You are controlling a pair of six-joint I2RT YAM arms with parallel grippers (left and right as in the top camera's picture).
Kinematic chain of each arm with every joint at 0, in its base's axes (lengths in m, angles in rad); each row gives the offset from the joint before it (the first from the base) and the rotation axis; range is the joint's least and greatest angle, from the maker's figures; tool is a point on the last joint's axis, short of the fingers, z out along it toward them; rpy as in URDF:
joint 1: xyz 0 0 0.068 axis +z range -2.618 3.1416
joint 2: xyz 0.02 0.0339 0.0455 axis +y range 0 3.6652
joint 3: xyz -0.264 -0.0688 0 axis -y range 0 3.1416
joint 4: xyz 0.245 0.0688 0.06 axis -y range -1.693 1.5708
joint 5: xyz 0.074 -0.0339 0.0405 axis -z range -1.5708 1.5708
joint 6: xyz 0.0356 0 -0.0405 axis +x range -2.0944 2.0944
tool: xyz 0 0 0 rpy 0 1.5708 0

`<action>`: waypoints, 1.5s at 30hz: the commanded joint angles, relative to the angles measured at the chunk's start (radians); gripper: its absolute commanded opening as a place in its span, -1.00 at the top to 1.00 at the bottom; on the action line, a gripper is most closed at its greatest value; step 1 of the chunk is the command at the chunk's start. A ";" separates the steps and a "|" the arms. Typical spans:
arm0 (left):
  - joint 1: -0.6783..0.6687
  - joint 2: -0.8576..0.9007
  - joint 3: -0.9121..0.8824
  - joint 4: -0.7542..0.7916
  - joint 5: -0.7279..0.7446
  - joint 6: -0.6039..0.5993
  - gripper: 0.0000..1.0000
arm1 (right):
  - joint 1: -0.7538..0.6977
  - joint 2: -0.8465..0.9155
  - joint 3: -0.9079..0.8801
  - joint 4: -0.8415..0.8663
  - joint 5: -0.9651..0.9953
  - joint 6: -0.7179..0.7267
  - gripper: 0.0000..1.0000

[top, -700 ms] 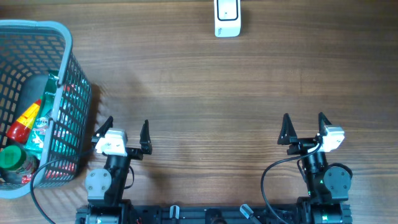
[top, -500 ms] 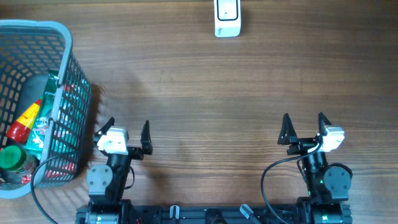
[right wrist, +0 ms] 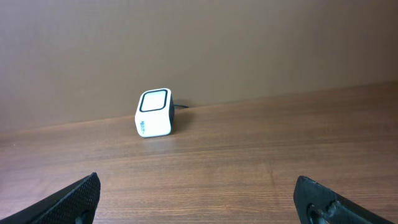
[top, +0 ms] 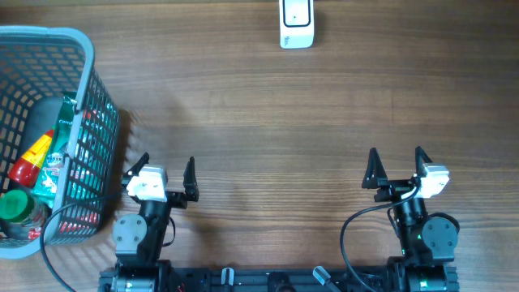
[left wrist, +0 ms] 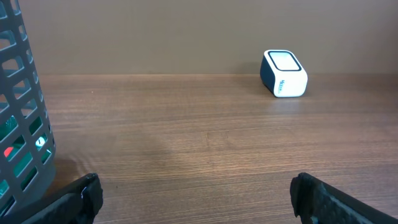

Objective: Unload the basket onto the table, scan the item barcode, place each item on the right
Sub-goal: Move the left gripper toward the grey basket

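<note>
**At the near edge of the desk, both jaws are apart and hold nothing**

Between the fingers of the left jaws, the wrist view shows only bare wood. It is the same for the right jaws. Both pairs stand wide apart, well above the desk [top: 268,122], and touch no object.

Just beside the left arm [top: 142,231], on its outer side, stands the grey basket [top: 40,32]. The items to scan lie inside it: a red and yellow bottle [top: 31,154], a bottle with a green cap [top: 15,204], a teal packet [top: 53,174] and something dark which I cannot identify. No barcode is visible on any of them. The white scanner [top: 297,23] sits at the far edge, well apart from both arms, and its pale, dark-framed window looks tilted towards them.

I judge that the task is at its beginning, with no item picked yet. Several things can go wrong from here:

- The items lie close together, so the jaws may take two at once or push one deeper.
- The wall of the basket is an open grid, so a finger can catch in it and drag or tip the basket.
- A round bottle can turn or slip in the grip.
- The label may face away from the window, and then the scan fails.
- The scanner looks light, so a bump can move it.
</note>
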 commanded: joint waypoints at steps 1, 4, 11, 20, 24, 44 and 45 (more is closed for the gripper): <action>-0.005 0.002 -0.007 -0.002 -0.006 -0.006 -1.00 | 0.006 -0.006 -0.001 0.003 -0.011 -0.013 -0.99; -0.005 0.002 -0.007 -0.002 -0.006 -0.006 -1.00 | 0.006 -0.006 -0.001 0.003 -0.011 -0.013 -0.99; -0.005 0.002 -0.007 -0.002 -0.006 -0.006 -1.00 | 0.006 -0.006 -0.001 0.003 -0.011 -0.013 -0.99; -0.005 0.002 -0.007 -0.001 -0.006 -0.006 -1.00 | 0.006 -0.006 -0.001 0.003 -0.011 -0.013 -0.99; -0.005 0.002 -0.007 0.000 0.018 -0.007 -1.00 | 0.006 -0.006 -0.001 0.003 -0.011 -0.013 -0.99; -0.005 0.002 0.441 -0.325 0.134 -0.086 -1.00 | 0.006 -0.006 -0.001 0.003 -0.011 -0.013 -0.99; -0.005 0.002 0.461 -0.343 0.134 -0.086 -1.00 | 0.006 -0.006 -0.001 0.003 -0.011 -0.013 -0.99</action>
